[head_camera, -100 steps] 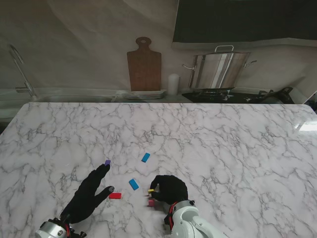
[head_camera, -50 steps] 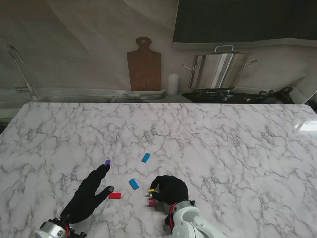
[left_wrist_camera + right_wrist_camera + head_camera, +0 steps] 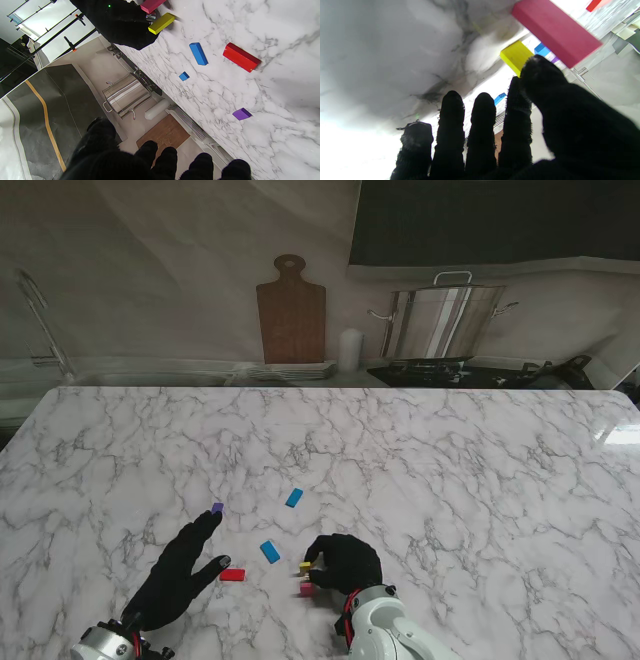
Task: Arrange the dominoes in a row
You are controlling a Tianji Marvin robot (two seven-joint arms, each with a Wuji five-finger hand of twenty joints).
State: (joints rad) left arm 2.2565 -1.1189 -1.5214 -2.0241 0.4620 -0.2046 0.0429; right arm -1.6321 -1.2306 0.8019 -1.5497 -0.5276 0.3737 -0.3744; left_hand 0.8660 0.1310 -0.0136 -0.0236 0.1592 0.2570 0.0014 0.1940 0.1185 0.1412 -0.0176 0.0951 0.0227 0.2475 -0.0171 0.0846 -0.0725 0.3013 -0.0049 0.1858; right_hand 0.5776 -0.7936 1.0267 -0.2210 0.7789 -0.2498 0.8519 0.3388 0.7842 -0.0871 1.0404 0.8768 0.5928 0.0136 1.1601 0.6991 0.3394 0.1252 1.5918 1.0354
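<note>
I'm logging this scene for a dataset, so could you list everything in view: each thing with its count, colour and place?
Blue dominoes: 2, blue; one farther from me, one nearer, both mid-table.
Purple domino: 1, purple; just beyond the left hand's fingertips.
Red domino: 1, red; by the left hand's thumb.
Yellow domino: 1, yellow; at the right hand's fingertips.
Pink domino: 1, pink; nearer to me than the yellow one, beside the right hand.
Table: 1, white marble.
Cutting board: 1, brown; against the back wall.
Stockpot: 1, steel; on the stove behind the table.
Left hand: black glove, open.
Right hand: black glove, fingers curled at the yellow domino; grip unclear.
</note>
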